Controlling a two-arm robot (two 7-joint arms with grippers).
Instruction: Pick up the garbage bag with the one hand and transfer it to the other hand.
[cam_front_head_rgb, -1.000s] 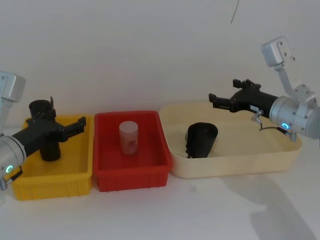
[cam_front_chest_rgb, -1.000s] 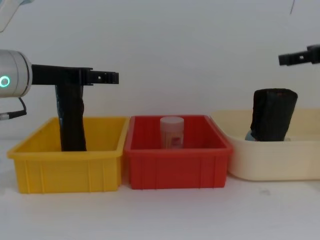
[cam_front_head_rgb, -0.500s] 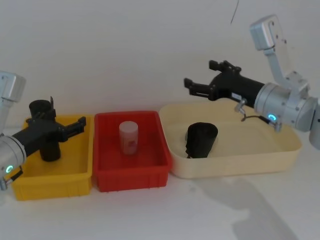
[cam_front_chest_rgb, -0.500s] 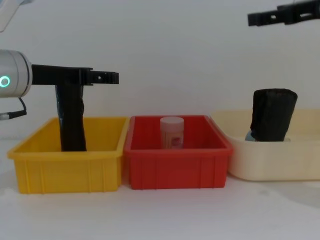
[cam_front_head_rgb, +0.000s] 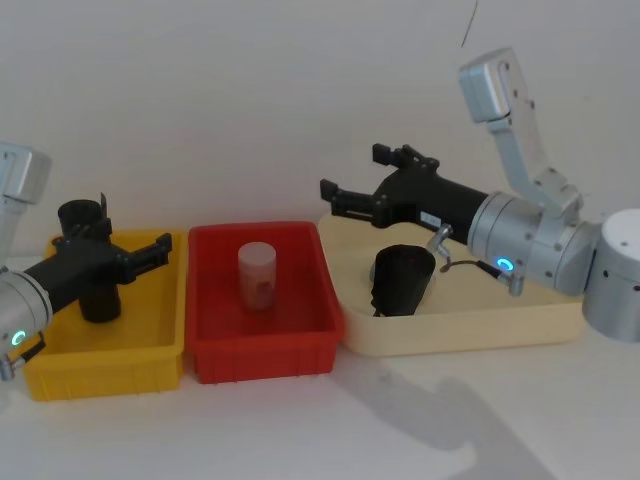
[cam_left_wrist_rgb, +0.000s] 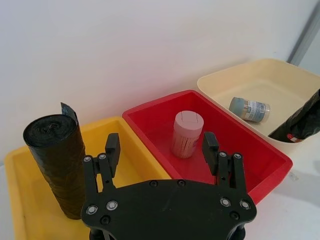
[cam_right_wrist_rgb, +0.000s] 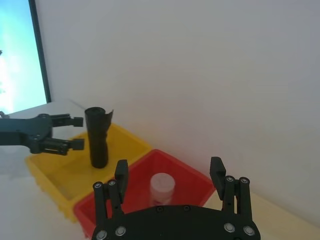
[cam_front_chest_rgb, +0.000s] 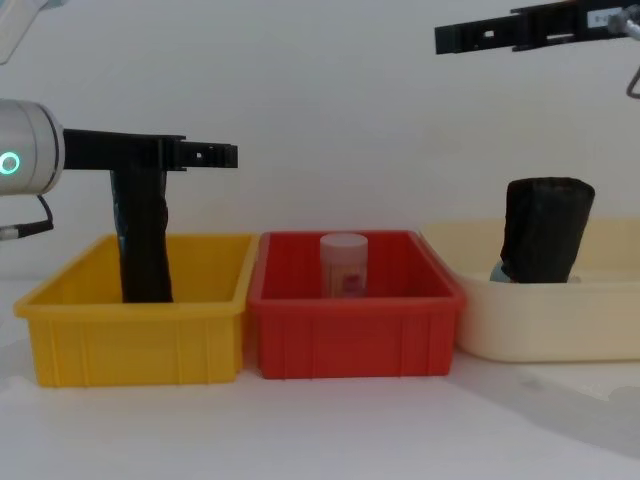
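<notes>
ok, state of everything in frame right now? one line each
garbage bag: upright in the cream tray, ungripped
slim black roll: upright in the yellow bin
white jar: upright in the red bin
small bottle: on its side in the cream tray
left gripper: open, over the yellow bin
right gripper: open, raised above the cream tray's left end

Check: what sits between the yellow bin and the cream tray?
In the head view, the red bin sits between the yellow bin and the cream tray, with a white-capped jar upright inside it.
</notes>
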